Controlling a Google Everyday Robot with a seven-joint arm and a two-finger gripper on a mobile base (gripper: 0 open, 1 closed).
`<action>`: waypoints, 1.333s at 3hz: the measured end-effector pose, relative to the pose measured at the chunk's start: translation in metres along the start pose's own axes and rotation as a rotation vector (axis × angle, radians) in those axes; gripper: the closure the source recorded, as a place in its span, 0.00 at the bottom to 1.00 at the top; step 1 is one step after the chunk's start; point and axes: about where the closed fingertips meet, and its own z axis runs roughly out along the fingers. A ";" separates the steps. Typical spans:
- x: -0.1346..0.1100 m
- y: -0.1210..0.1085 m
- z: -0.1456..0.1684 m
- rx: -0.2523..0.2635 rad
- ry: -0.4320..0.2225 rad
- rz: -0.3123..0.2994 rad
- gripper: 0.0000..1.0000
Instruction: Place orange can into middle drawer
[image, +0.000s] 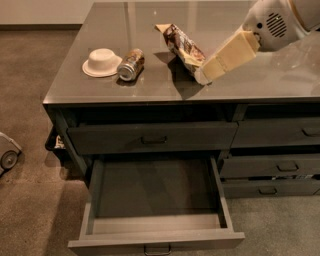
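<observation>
The orange can lies on its side on the grey countertop, touching the right side of a white bowl. The middle drawer is pulled fully out below the counter; its grey tray holds nothing. My gripper reaches in from the upper right, high over the counter. Its cream tip is at the near end of the snack bag, well to the right of the can and holding nothing I can see.
A long brown-and-yellow snack bag lies between the can and the gripper. The top drawer is shut above the open one. Narrower drawer fronts stack at the right. A wheeled object sits on the carpet at left.
</observation>
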 end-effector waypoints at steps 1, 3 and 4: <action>-0.002 0.001 0.004 0.031 -0.038 0.040 0.00; -0.052 0.016 0.075 0.014 -0.213 0.053 0.00; -0.075 0.020 0.108 -0.020 -0.261 0.053 0.00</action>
